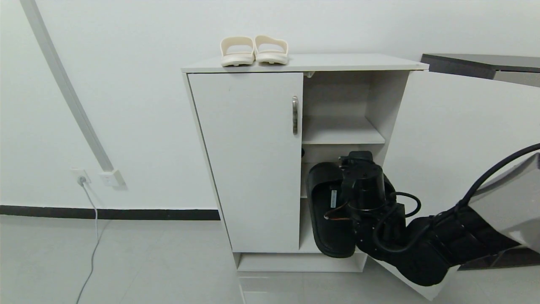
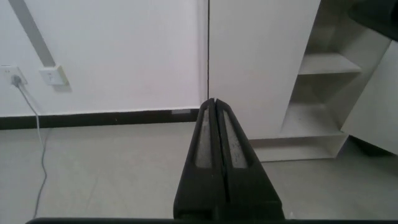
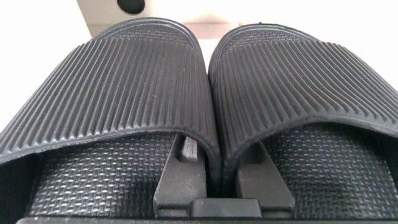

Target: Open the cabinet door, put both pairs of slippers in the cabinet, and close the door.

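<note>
At the open cabinet [image 1: 249, 169], right hand [image 3: 214, 180] clamped on black slippers [image 1: 327, 219] (on end) — left hand [image 2: 215, 134] closed.

This looks like a plain indoor room arranged like a home entryway. A white shoe cabinet [image 1: 249, 169] with white shelves [image 1: 341, 131] stands against a blank white wall [image 1: 126, 105]. A cream pair of slippers [image 1: 254, 50] sits on its top and a black pair of slippers [image 1: 327, 219] is at its open side (both pairs are open-toed slides). The floor [image 1: 147, 261] is pale grey tile, edged by a black skirting strip [image 1: 105, 213]. A wall socket [image 1: 79, 175] with a grey cable [image 1: 95, 236] plugged in, and a surface-mounted conduit [image 1: 63, 84] slanting up the wall, give it a spare, utilitarian look. A dark grey tabletop [image 1: 485, 63] juts in beside the cabinet.
</note>
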You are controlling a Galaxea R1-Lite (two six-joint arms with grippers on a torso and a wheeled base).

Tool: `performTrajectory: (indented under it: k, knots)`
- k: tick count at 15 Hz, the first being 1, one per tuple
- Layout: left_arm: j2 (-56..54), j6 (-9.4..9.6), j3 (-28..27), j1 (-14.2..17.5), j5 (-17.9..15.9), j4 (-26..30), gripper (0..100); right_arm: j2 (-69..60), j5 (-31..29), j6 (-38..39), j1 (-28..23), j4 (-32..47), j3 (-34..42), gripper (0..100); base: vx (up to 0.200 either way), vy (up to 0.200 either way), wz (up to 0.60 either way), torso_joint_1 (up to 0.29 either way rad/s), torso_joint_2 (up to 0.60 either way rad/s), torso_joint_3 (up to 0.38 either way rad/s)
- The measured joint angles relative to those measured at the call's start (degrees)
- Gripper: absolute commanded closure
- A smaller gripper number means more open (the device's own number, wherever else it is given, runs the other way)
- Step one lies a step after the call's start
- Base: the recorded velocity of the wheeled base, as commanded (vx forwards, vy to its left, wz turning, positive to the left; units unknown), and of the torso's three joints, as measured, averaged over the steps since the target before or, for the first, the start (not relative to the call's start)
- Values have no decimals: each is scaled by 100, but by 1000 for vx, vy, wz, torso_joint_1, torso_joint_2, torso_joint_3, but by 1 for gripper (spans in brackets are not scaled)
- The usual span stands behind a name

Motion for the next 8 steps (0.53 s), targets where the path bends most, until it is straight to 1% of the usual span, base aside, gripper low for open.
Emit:
performTrajectory:
  k: [2,4,8]
  knots:
    - [-15,-5,0,5,2,0,100,286,-310,0,-9,0,-250,100,0,0,0,0,0,0]
    - [-22,-7,0,2,9,0,100,513,-371,7,9,-10,-386,100,0,-200,0,2,2,0]
    - [-22,-7,0,2,11,7,100,701,-367,7,24,-11,-430,100,0,-200,0,1,1,5]
